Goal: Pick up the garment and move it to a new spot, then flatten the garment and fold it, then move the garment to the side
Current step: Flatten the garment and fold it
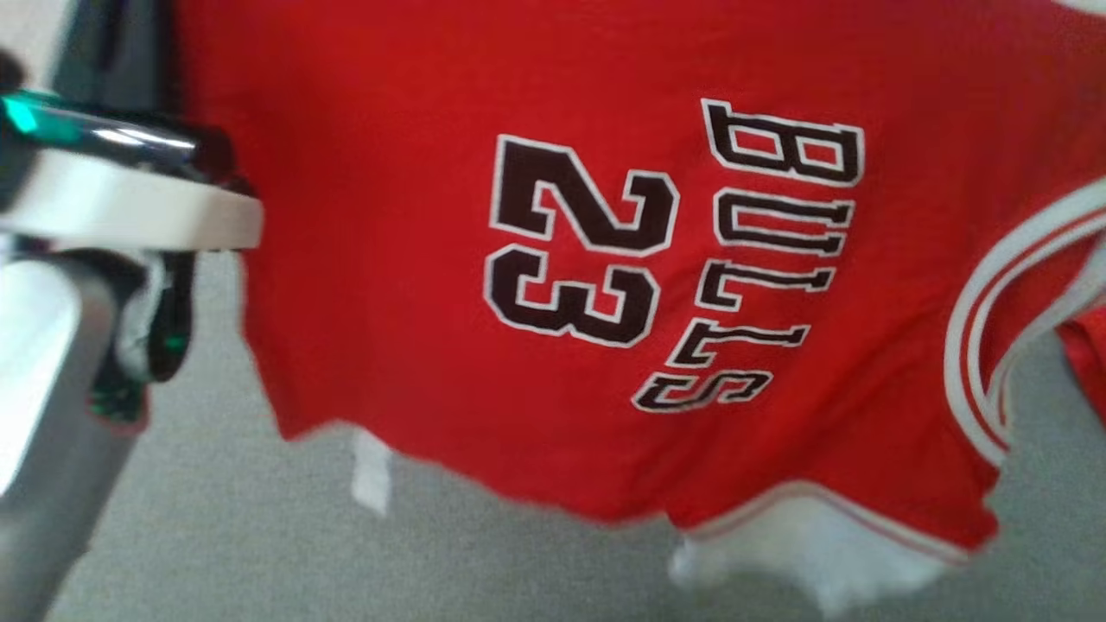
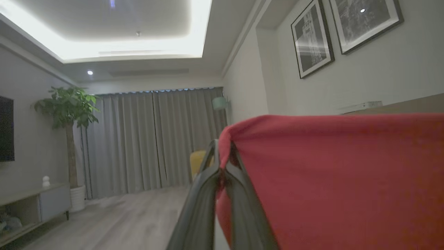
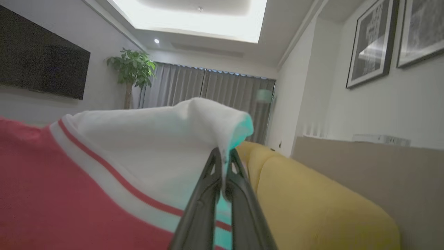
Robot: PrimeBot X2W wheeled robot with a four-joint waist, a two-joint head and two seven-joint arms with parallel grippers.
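Both hands were clamped on cloth: left hand pinched a red edge of the 1 garment, and right hand pinched its white trim. The garment hung stretched between the 2, above the grey surface. Its long axis ran left to right, with the 23 and BULLS lying sideways and the armhole to the right. Around it: 1 yellow sofa, 1 plant, 2 framed pictures.

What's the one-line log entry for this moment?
stage: lift | left gripper: shut on jersey, red edge | right gripper: shut on jersey, white trim | jersey: held spread over grey surface
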